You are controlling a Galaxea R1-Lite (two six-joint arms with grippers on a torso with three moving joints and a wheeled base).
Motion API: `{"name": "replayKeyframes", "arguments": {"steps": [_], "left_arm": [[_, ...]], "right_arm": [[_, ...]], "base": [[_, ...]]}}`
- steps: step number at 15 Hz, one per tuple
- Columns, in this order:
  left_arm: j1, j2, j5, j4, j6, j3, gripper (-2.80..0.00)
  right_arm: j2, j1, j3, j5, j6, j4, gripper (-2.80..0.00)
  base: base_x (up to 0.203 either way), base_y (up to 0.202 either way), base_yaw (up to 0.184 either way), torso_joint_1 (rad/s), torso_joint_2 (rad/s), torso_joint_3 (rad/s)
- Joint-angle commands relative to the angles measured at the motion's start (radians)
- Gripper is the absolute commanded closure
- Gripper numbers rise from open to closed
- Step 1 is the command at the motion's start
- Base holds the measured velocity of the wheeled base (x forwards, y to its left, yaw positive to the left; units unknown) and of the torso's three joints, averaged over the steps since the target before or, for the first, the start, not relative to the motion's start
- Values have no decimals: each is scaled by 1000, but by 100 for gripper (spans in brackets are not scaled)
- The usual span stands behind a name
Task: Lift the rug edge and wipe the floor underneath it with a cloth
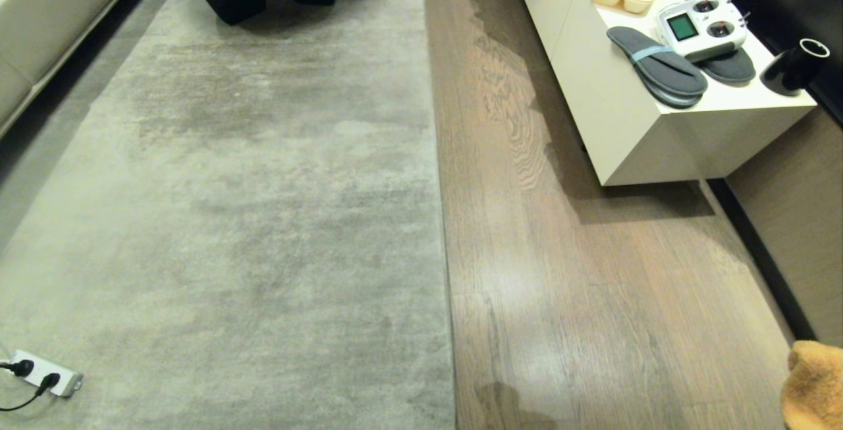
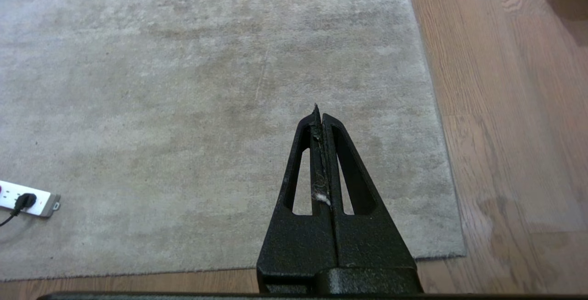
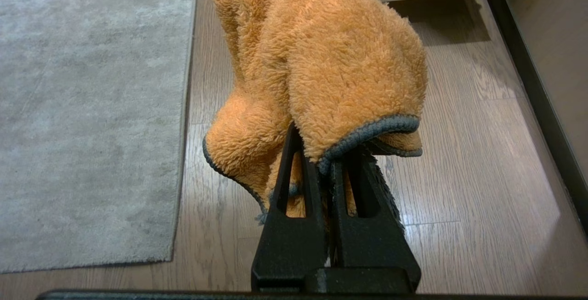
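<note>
Right now the right gripper (image 3: 328,153) has its fingers (image 3: 294,185) pinched together on the cloth (image 3: 330,61), a fluffy orange piece with a grey bound hem that drapes over the fingertips and hides them. It hangs above the floor (image 3: 459,199), off the rug, near the corner of a low white cabinet (image 1: 632,134). In the head view only a corner of the cloth (image 1: 816,384) shows at the lower right edge.

The left gripper (image 2: 319,116) holds nothing; its fingers (image 2: 340,162) are pressed fully together, with a wisp of lint caught in the seam between them. It hovers over the rug close to its corner.

The rug edge (image 1: 442,219) lies flat on the floor (image 1: 560,285), running straight away from the robot between the grey pile and the wood planks. A white power strip (image 1: 46,372) rests on the rug at the lower left. On the cabinet sit dark slippers (image 1: 658,68) and a white remote controller (image 1: 701,27).
</note>
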Motion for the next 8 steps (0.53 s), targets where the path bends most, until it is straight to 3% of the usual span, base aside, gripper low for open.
{"name": "replayKeyframes", "arguments": {"steps": [1, 8], "left_arm": [[0, 0, 0, 0, 0, 0, 0], [0, 0, -1, 0, 0, 0, 0]], "right_arm": [[2, 0, 0, 0, 0, 0, 0], [2, 0, 0, 0, 0, 0, 0]], "base": [[0, 0, 0, 0, 0, 0], [0, 0, 0, 0, 0, 0]]}}
